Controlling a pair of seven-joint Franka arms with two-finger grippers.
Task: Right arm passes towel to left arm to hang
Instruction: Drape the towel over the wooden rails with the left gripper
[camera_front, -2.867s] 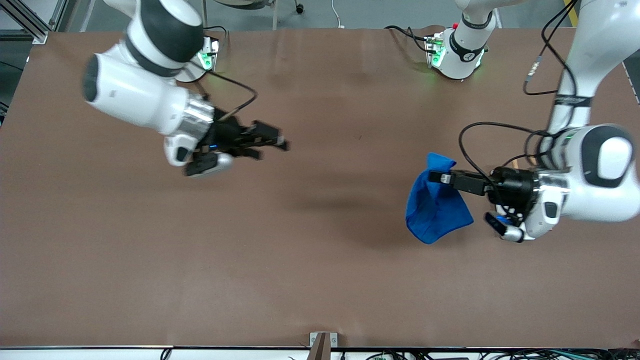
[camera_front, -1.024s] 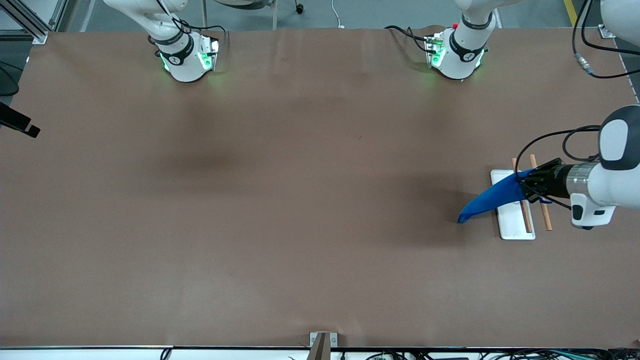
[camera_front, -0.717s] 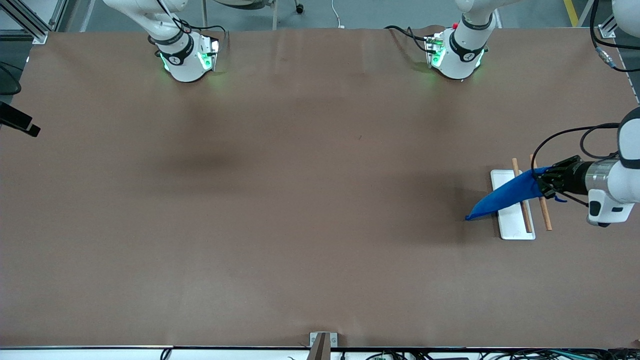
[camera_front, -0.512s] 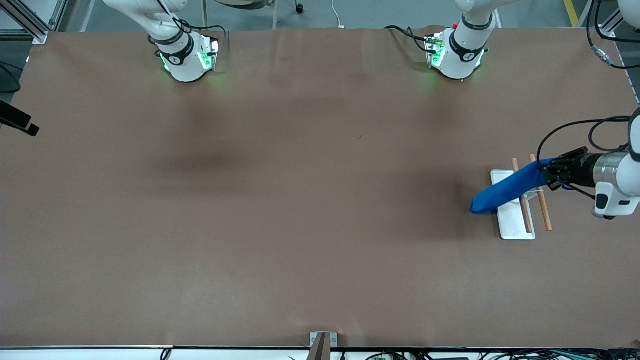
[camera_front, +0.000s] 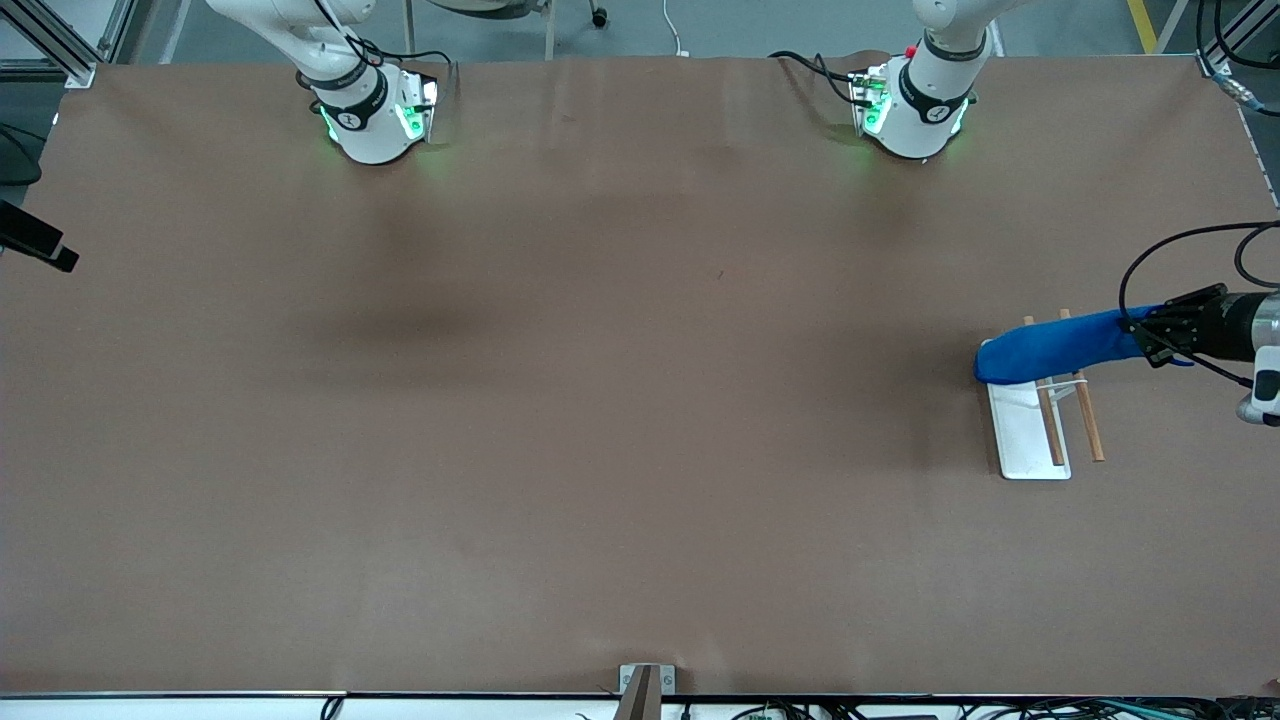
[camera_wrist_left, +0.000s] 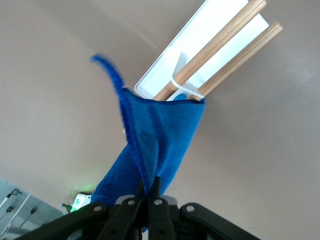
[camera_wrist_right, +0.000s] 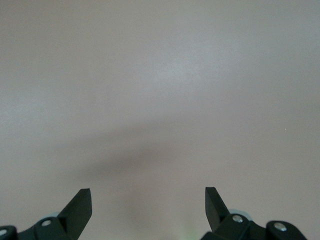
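towel (camera_front: 1060, 345) over rack (camera_front: 1030, 440); L-held

The left tool (camera_wrist_left: 148, 192) is clamped tight on one end of the towel (camera_wrist_left: 155, 150), its two black fingers (camera_wrist_left: 156, 196) pressed together with the blue cloth pinched between them. From the grip the towel stretches away as a gathered, folded band, and a thin edge of it (camera_wrist_left: 111, 72) curls free at one side. The towel's outer end lies across two wooden rods (camera_wrist_left: 227, 42) that run side by side above a white tray-like base (camera_wrist_left: 200, 37), joined by a white bracket (camera_wrist_left: 182, 80). The base sits on the brown bench (camera_wrist_left: 60, 100). A green light (camera_wrist_left: 80, 199) glows on a robot arm's base at the far edge of the bench.
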